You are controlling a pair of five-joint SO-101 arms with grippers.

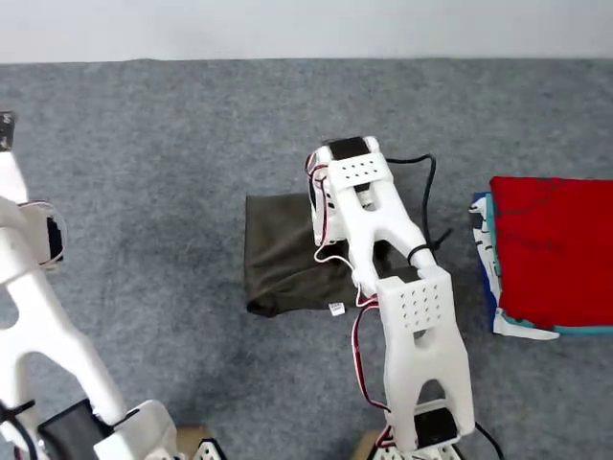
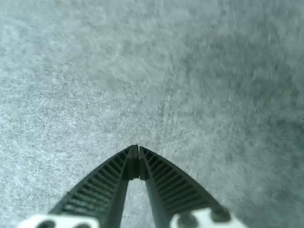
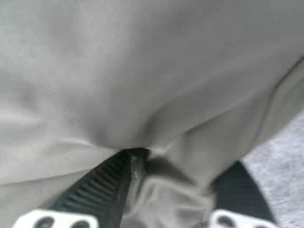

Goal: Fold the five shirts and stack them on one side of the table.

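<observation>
Right gripper (image 3: 142, 156), seen in its own wrist view, is closing on a bunched fold of the dark shirt (image 3: 142, 71), with cloth draping over one finger. From above, the right arm (image 1: 383, 240) extends from the near edge over the same dark shirt (image 1: 278, 254), which lies folded flat at the centre of the table (image 1: 144, 125). The shirt's visible outline is a rough rectangle with edges parallel to the table's. The arm hides its right part, so the long axis cannot be fixed, though the exposed span is slightly wider across the table than deep. A small white label (image 1: 336, 308) sits at its near edge. Left gripper (image 2: 138, 151) hangs over bare grey felt with fingers pressed together on nothing, carried by the left arm (image 1: 38, 316) at the table's left side. At the right side, well apart from the dark shirt, a folded red shirt (image 1: 551, 249) tops a stack, with white and blue edges (image 1: 484, 244) showing beneath it.
</observation>
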